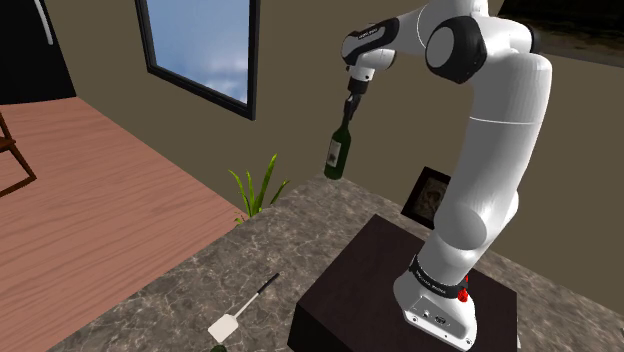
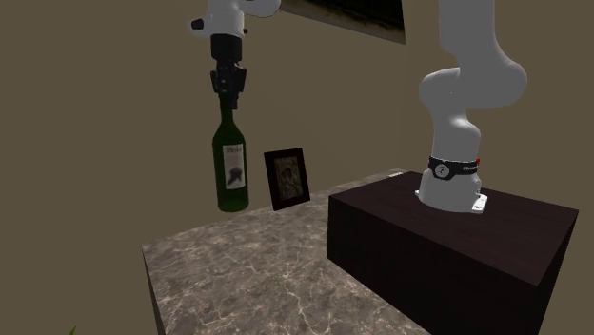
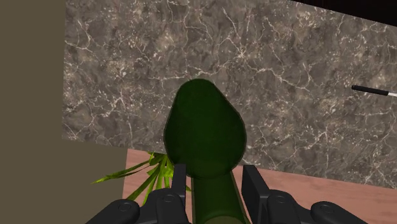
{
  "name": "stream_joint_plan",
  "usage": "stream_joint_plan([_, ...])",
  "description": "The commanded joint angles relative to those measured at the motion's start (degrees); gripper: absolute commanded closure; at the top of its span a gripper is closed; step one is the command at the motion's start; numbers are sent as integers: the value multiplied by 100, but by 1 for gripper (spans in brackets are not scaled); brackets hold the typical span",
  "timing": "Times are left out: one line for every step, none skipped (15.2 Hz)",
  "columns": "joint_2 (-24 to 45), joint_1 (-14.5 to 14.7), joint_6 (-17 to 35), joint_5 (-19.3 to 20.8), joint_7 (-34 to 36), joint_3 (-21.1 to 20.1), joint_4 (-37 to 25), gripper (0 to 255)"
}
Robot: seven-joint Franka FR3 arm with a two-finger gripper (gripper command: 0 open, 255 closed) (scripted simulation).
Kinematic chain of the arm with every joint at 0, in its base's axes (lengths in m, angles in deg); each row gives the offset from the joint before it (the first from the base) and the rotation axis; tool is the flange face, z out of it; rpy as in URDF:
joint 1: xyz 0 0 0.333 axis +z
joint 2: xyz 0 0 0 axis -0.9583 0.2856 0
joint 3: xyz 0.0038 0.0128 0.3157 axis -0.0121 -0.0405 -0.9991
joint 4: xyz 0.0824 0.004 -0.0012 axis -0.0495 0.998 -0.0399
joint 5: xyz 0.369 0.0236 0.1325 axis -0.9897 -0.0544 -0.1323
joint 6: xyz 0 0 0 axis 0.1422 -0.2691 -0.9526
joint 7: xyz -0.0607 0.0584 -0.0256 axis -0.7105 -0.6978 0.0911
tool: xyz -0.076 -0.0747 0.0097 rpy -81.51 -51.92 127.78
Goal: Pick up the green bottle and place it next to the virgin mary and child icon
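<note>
Aloft, the gripper (image 2: 227, 92) holds the green bottle (image 2: 230, 167) above the counter (image 2: 249, 278)'s edge.

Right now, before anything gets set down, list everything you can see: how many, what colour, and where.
bottle: 1, green with a white label, hanging in the air by its neck
framed icon: 1, black frame, standing on the counter by the wall
spatula: 1, white head and black handle, lying on the counter
plant: 1, green, beside the counter
window: 1, dark frame, on the wall
counter: 1, grey-brown, marbled
floor: 1, reddish wood
stand: 1, dark box, on the counter
arm: 1, white with dark joints, on the stand
gripper: 1, black, shut on the bottle's neck
</note>
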Motion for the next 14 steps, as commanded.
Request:
stream_joint_plan([-23, -4, -150, 17, 14, 8, -131, 255])
stream_joint_plan([-37, -4, -222, 26, 23, 11, -190, 255])
stream_joint_plan([-51, -5, -294, 35, 31, 14, -249, 255])
stream_joint_plan([-63, -6, -366, 43, 38, 17, -311, 255])
stream_joint_plan([-74, -7, -439, 51, 45, 20, -374, 255])
stream_joint_plan([-84, -8, -512, 58, 52, 23, -439, 255])
stream_joint_plan([-92, -10, -586, 64, 59, 25, -505, 255])
stream_joint_plan([-99, -12, -660, 69, 65, 28, -574, 255])
stream_joint_plan([-104, -15, -735, 74, 70, 30, -644, 255])
stream_joint_plan([-109, -18, -810, 78, 76, 33, -715, 255])
stream_joint_plan([-111, -22, -886, 81, 81, 35, -789, 255])
stream_joint_plan([-113, -25, -962, 83, 85, 37, -864, 255])
stream_joint_plan([-112, -30, -1039, 85, 89, 39, -942, 255])
stream_joint_plan([-111, -34, -1116, 86, 93, 42, -1021, 255])
